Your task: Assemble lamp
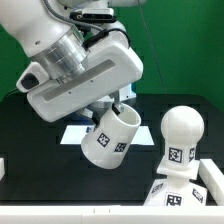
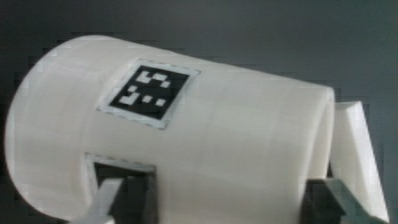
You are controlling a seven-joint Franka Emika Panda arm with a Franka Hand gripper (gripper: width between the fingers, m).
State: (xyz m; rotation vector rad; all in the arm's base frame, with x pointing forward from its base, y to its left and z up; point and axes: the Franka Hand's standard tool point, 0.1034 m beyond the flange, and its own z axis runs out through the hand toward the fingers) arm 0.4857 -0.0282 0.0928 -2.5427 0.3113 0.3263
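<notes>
One shade (tilted, in jaws), one bulb

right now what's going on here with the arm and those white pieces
The gripper holds the lamp shade in its jaws, tilted and lifted off the black table. To the exterior view's right, the bulb already stands upright on the base, apart from the shade. So the shade is the last part, in the air and not yet over the bulb. The wrist view is filled by the shade's tagged wall. The marker board lies on the table behind the shade.
</notes>
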